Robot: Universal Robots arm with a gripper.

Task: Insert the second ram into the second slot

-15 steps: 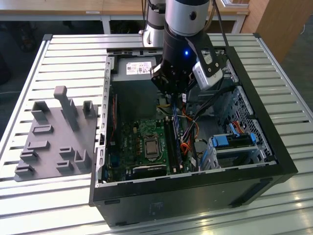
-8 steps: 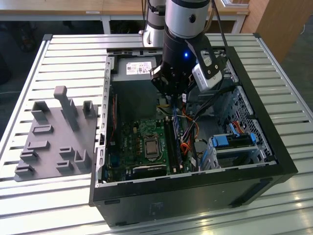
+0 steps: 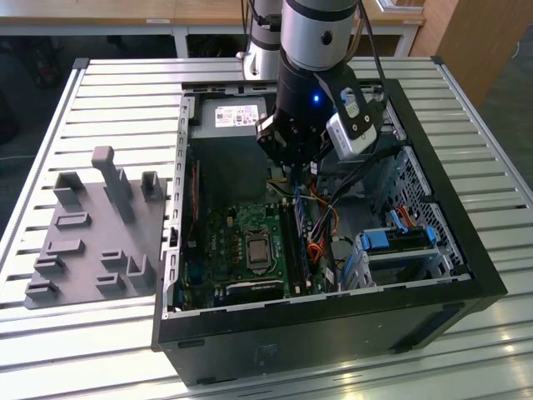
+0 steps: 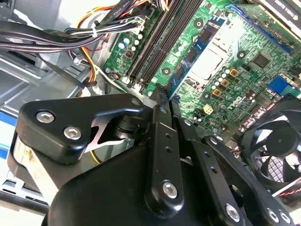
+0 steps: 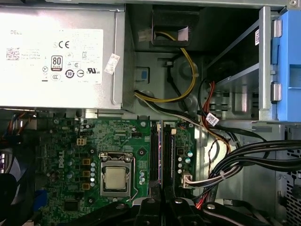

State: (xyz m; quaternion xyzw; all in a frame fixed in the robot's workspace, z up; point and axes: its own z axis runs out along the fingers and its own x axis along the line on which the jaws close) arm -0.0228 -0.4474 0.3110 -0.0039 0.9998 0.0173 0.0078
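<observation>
Hovering over long black memory slots (image 5: 153,155) on green motherboard (image 5: 70,141), black metal gripper (image 5: 163,200) clamped on thin dark-blue second ram stick (image 5: 161,150).

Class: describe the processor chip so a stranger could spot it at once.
Inside the open black computer case lies a green motherboard. Near its middle, beside the long black memory slots, sits the processor: the only shiny silver square, framed by a metal bracket.

Open black desktop case (image 3: 333,333) on a slatted metal table (image 3: 100,83).
Inside it lie a green motherboard (image 3: 221,242) with a bare CPU (image 3: 256,250), a labelled power supply (image 5: 56,52), black cables (image 5: 254,155) and blue drive brackets (image 3: 400,237). A grey fixture plate (image 3: 92,242) sits just beside the case, at the exterior view's left.
</observation>
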